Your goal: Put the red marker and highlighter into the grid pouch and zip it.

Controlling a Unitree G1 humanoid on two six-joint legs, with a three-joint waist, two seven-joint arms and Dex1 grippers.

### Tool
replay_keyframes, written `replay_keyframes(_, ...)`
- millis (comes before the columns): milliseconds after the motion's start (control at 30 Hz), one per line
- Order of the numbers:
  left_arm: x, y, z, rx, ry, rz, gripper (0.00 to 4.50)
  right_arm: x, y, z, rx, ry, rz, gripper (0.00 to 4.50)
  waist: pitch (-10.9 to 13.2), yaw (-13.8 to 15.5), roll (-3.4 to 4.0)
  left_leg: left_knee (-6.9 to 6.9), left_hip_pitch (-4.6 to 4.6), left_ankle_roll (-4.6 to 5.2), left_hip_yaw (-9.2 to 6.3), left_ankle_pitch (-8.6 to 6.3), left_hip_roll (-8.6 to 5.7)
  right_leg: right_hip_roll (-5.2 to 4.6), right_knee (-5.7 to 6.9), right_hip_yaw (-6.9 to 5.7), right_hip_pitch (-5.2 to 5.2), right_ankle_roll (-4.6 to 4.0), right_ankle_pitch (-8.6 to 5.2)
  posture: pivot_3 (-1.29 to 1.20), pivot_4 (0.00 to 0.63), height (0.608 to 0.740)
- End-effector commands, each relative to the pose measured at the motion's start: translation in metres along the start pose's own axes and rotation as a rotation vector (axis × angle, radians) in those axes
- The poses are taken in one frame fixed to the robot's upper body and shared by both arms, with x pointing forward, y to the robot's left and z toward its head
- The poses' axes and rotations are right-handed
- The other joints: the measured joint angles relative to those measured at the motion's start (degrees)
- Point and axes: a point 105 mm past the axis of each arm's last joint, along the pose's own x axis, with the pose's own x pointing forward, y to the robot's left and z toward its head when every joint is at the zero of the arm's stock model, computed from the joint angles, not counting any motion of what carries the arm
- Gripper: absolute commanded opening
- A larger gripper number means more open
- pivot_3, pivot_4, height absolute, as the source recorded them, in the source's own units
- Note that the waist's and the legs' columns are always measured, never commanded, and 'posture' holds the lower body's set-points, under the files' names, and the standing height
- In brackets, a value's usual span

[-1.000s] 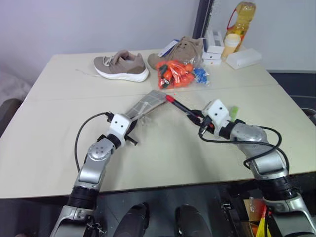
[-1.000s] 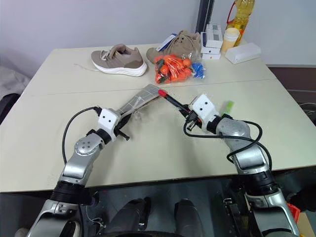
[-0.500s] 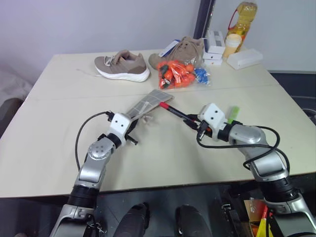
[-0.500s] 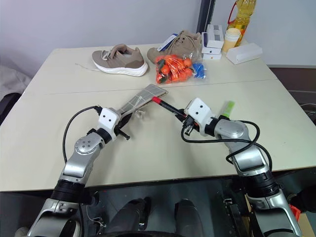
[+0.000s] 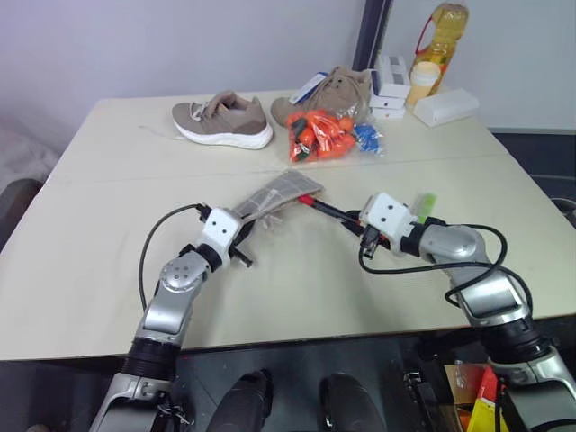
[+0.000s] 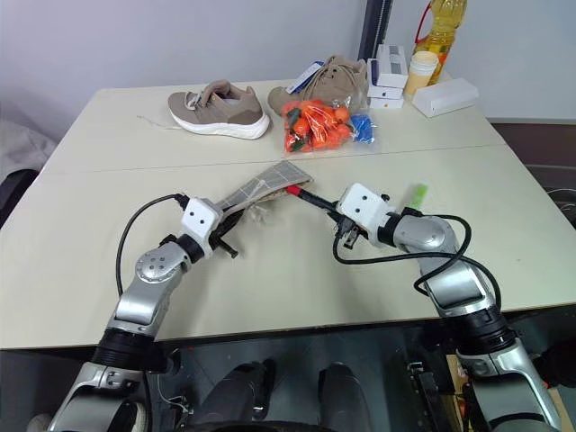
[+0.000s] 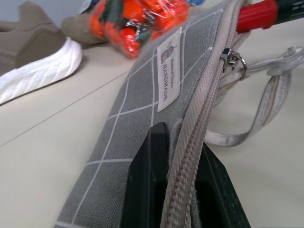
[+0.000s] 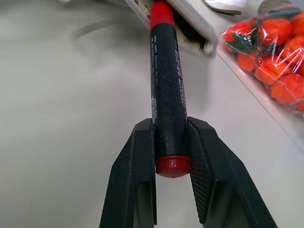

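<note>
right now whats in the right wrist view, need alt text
The right gripper clamps the red marker between its black jaws, the marker's red tip at the open mouth of the grid pouch. A bag of orange-red items lies beside them on the pale table.
</note>
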Motion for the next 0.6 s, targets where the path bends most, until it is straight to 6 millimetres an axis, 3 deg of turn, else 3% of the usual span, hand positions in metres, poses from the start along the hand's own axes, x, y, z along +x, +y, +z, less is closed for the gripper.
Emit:
replay_keyframes(33, -0.001, -0.011, 0.019, 0.086, -0.071, -0.085, 0.00, -0.002, 0.000, 0.025, -0.173, -0.034, 0.039, 0.39, 0.0, 0.0, 0.00, 0.00, 0.00, 0.00, 0.00, 0.00, 0.00, 0.00, 0.00, 0.00, 0.00, 0.00, 0.00, 0.00, 0.150, 0.740)
replay_keyframes(200, -0.008, -0.030, 0.018, 0.166, -0.070, -0.237, 0.00, 0.002, 0.018, 0.028, -0.457, 0.029, 0.184, 0.39, 0.0, 0.0, -0.01, -0.02, 0.00, -0.01, 0.01, 0.00, 0.00, -0.01, -0.02, 0.00, 0.00, 0.00, 0.00, 0.00, 0.150, 0.740)
replay_keyframes(300, -0.008, -0.033, 0.018, 0.179, -0.072, -0.271, 0.00, 0.011, 0.023, 0.045, -0.486, -0.030, 0.190, 0.39, 0.0, 0.0, -0.02, -0.01, 0.00, -0.01, 0.00, -0.01, 0.01, -0.01, -0.04, 0.00, 0.01, 0.00, 0.00, 0.00, 0.150, 0.740)
replay_keyframes(467, -0.007, -0.036, 0.020, 0.185, -0.077, -0.288, 0.00, 0.017, 0.031, 0.054, -0.499, -0.052, 0.224, 0.39, 0.0, 0.0, -0.02, -0.01, -0.01, -0.01, -0.02, -0.01, 0.01, -0.01, -0.05, 0.00, 0.00, 0.00, 0.00, 0.00, 0.150, 0.740)
replay_keyframes(600, -0.007, -0.035, 0.018, 0.154, -0.073, -0.255, 0.00, 0.014, 0.021, 0.056, -0.457, -0.057, 0.165, 2.34, 0.0, 0.0, -0.02, -0.01, -0.01, -0.01, -0.02, 0.00, 0.01, -0.01, -0.06, 0.00, 0.00, 0.00, 0.00, 0.00, 0.150, 0.740)
